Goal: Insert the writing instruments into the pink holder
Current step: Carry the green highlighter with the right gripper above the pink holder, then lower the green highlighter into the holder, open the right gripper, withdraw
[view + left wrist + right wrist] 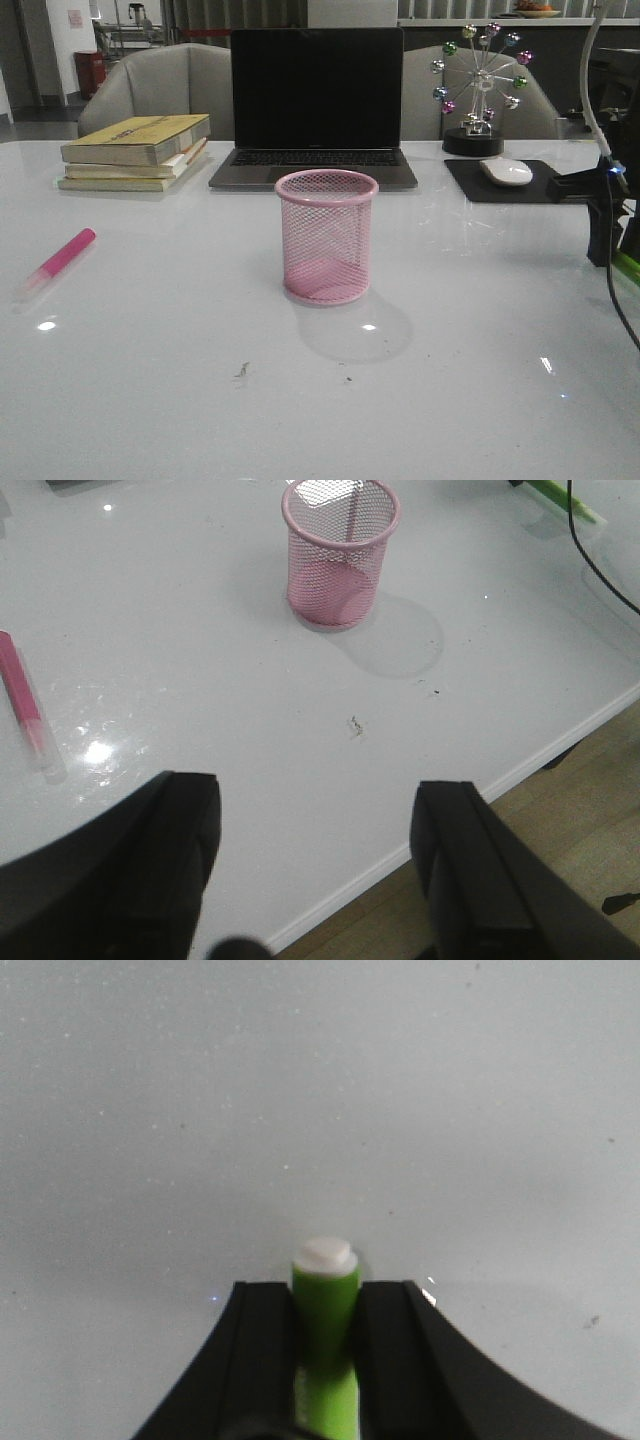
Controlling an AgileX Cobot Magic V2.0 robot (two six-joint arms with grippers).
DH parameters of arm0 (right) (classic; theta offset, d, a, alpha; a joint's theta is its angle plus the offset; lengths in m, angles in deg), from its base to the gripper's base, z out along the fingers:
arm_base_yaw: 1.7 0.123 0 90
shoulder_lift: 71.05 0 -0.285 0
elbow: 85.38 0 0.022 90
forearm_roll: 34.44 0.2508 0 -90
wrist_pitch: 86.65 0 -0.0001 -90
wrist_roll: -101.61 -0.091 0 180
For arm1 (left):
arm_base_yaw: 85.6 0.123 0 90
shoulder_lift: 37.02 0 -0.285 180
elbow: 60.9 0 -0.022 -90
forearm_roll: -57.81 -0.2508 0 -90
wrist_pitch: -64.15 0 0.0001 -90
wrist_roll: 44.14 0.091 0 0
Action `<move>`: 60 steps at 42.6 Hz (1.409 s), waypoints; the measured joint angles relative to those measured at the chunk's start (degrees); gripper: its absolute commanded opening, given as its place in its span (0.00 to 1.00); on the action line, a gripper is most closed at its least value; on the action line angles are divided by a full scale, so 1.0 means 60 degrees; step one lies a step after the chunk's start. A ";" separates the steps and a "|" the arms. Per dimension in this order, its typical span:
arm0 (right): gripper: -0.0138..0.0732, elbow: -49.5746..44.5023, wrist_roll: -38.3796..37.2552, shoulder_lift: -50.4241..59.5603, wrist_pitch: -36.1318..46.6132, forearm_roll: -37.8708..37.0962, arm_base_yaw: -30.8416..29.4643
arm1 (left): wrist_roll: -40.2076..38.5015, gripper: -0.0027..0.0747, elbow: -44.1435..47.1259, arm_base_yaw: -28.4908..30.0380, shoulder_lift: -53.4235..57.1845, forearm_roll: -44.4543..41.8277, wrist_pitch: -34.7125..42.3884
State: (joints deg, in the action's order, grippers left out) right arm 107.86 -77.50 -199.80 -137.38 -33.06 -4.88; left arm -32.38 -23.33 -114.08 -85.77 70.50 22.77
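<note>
We have the lime green marker [325, 1305] pinched between the fingers of the right tool [325, 1330], its white end poking out past the fingertips; in the front view only a sliver of green shows at the far right edge, low by the desk [150, 400]. The marker looks like a light, rigid plastic barrel, smooth enough to slip or swivel if the squeeze is loose, so we judge a firm hold near mid-barrel best, leaving one end free to lead into the cup.

The magenta marker [62, 258] lies flat on the desk well to the left of the pink holder [326, 236], its pale cap toward the near edge. It should handle the same way, and lying flat on a glossy top it may roll or skid when nudged. The left tool [315, 870] hangs spread wide and empty above the near desk edge.

The holder stands upright and empty mid-desk; thin wire mesh, likely light enough to tip or slide if a marker catches its rim.

The desk is white and reflective. Behind the holder sit a laptop [315, 105], stacked books [135, 150], a mouse [506, 171] on its pad, and a ferris-wheel ornament [480, 85]. The room beyond is dim.
</note>
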 measured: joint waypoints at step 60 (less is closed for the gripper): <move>0.61 -0.6455 0.1629 0.2206 1.6433 0.2759 0.6457 | 0.0000 0.63 0.0000 0.0000 0.0000 0.0004 0.0000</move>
State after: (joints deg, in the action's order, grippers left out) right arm 69.13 -67.73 -186.56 -38.78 -16.51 33.86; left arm -32.38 -23.33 -114.08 -85.77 70.53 22.77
